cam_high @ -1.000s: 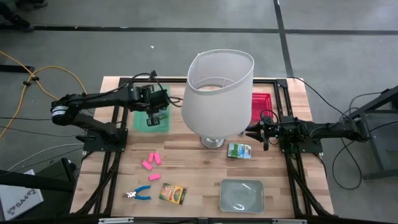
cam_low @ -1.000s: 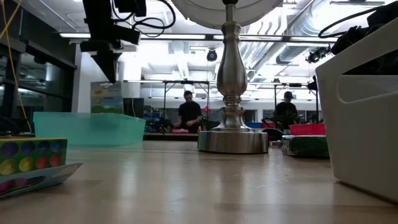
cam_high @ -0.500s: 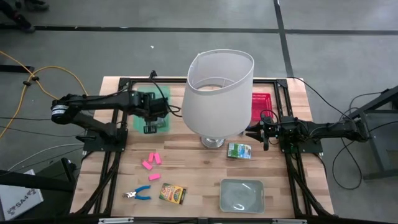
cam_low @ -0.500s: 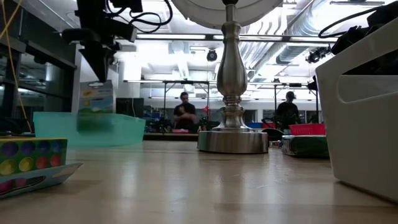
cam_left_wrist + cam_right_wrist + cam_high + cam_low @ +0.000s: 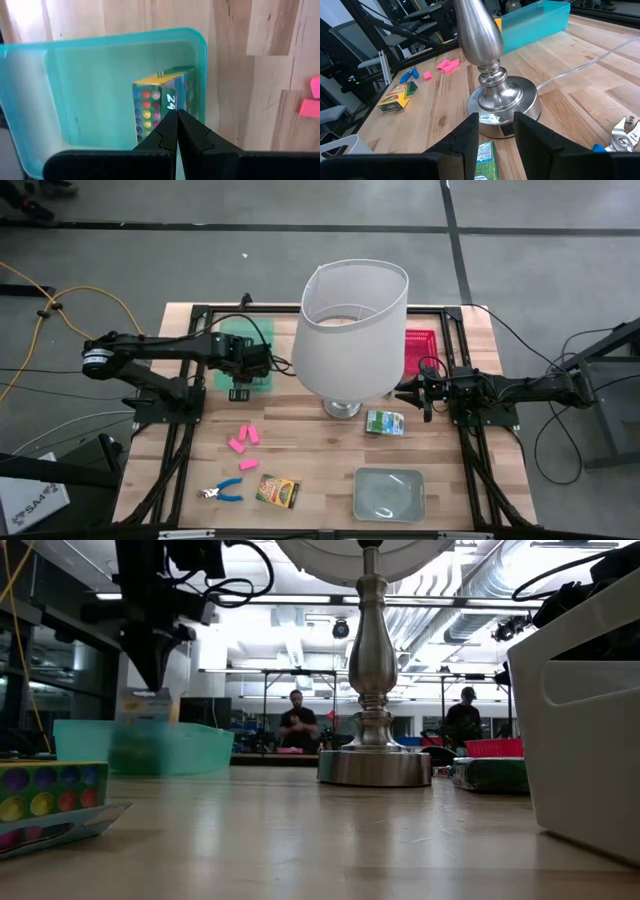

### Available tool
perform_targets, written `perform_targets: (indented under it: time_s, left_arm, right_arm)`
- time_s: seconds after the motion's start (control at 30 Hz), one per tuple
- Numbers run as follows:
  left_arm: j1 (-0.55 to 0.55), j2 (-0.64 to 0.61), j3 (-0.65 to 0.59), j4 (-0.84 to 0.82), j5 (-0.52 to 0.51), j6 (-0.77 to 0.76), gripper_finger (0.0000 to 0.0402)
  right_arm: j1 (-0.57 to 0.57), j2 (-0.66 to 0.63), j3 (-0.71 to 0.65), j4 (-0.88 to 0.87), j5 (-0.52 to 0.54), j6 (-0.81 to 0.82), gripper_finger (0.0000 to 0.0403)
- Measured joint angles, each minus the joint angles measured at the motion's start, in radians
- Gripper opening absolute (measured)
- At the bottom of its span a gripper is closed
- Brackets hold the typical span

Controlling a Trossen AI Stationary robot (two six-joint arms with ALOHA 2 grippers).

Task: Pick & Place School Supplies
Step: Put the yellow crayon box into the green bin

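Observation:
My left gripper (image 5: 176,114) points down over the green tray (image 5: 226,340), shut on a green-yellow crayon box (image 5: 150,107), which stands inside the tray by its near wall (image 5: 145,712). My right gripper (image 5: 496,135) waits open beside the lamp base (image 5: 502,102). It touches nothing, and a second crayon box (image 5: 385,422) lies flat on the table just near of it. A third crayon box (image 5: 277,491), four pink erasers (image 5: 245,440) and blue-handled scissors (image 5: 222,493) lie on the near left of the table. My left gripper pinches the crayon box between its two fingers at the box's upper end (image 5: 167,102), coming from above and pointing down. The box stands upright below the fingers, its lower part inside the green tray; whether it rests on the tray floor I cannot tell.
A tall lamp with a big white shade (image 5: 352,330) stands mid-table. A red tray (image 5: 420,345) sits at the far right and a clear grey tray (image 5: 388,493) at the near right. Another metal, blue-handled tool (image 5: 622,132) lies by the right arm. People are in the room behind.
My left gripper has come down with the crayon box and shifted a little toward the table's near-left. The box hung above the green tray's rim a second ago and now sits low inside the tray. The right arm has kept still.

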Motion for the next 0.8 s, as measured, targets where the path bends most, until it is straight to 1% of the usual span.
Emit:
perform_targets:
  time_s: [0.27, 0.47, 0.57, 0.67, 0.8]
  left_arm:
    - [0.018, 0.0, -0.03, 0.052, 0.001, 0.046, 0.0]
    - [0.06, 0.0, -0.06, 0.09, -0.062, 0.055, 0.0001]
    - [0.079, 0.0, -0.07, 0.099, -0.069, 0.087, 0.0002]
    - [0.092, 0.0, -0.072, 0.117, -0.069, 0.117, 0.0012]
    - [0.094, 0.0, -0.072, 0.13, -0.068, 0.133, 0.0039]
  right_arm:
    - [0.0, 0.0, 0.0, 0.0, 0.0, 0.0, 0.0113]
    - [0.0, 0.0, 0.0, 0.0, 0.0, 0.0, 0.0113]
    - [0.0, 0.0, 0.0, 0.0, 0.0, 0.0, 0.0113]
    - [0.0, 0.0, 0.0, 0.0, 0.0, 0.0, 0.0113]
    - [0.0, 0.0, 0.0, 0.0, 0.0, 0.0, 0.0113]
